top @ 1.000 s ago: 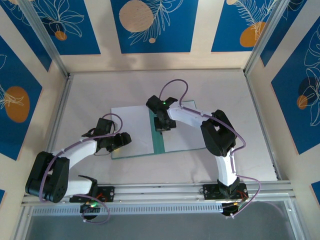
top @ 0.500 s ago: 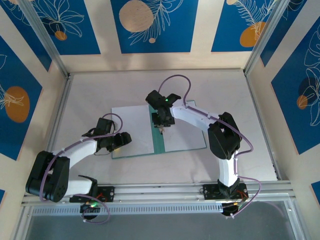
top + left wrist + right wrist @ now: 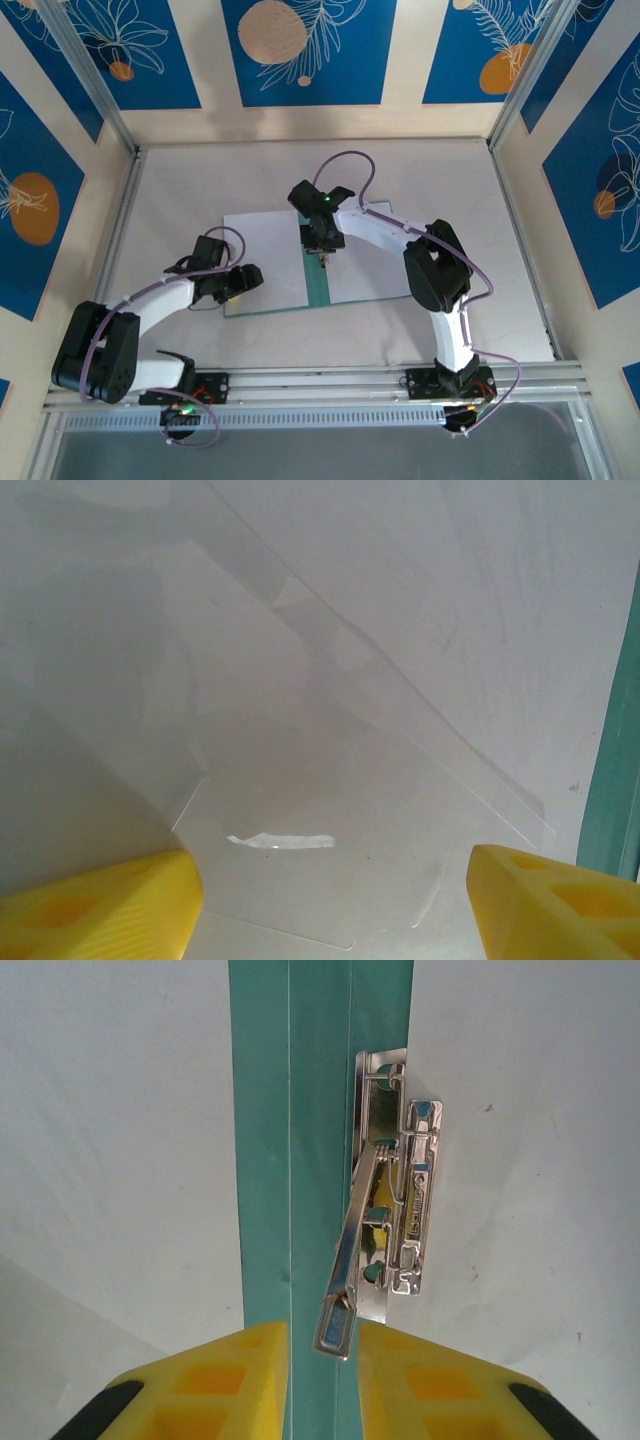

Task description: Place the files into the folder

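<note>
Two arms: right gripper (image 3: pixel 323 245) hangs over the folder's middle; left gripper (image 3: pixel 240 281) sits low over the near part of the left sheet.
Folder: thin teal-green paper folder (image 3: pixel 316 286) lies open and flat mid-table, its spine running near to far.
Files: plain white paper sheets (image 3: pixel 262 250), one on each opened half, either side of the spine.
Clip: shiny metal lever clip (image 3: pixel 400 1200) just right of the spine, its long axis along it, the lever's free end pointing at the right jaws.
Right jaws: narrowly parted about the lever tip; whether they pinch it, I cannot tell.
Left jaws: spread wide, holding nothing, white paper beneath.
Nearer arm: the right one, by my judgement, for any work on the clip.
Room: bare pale table (image 3: pixel 200 180) borders every folder edge; walls stand well apart.
</note>
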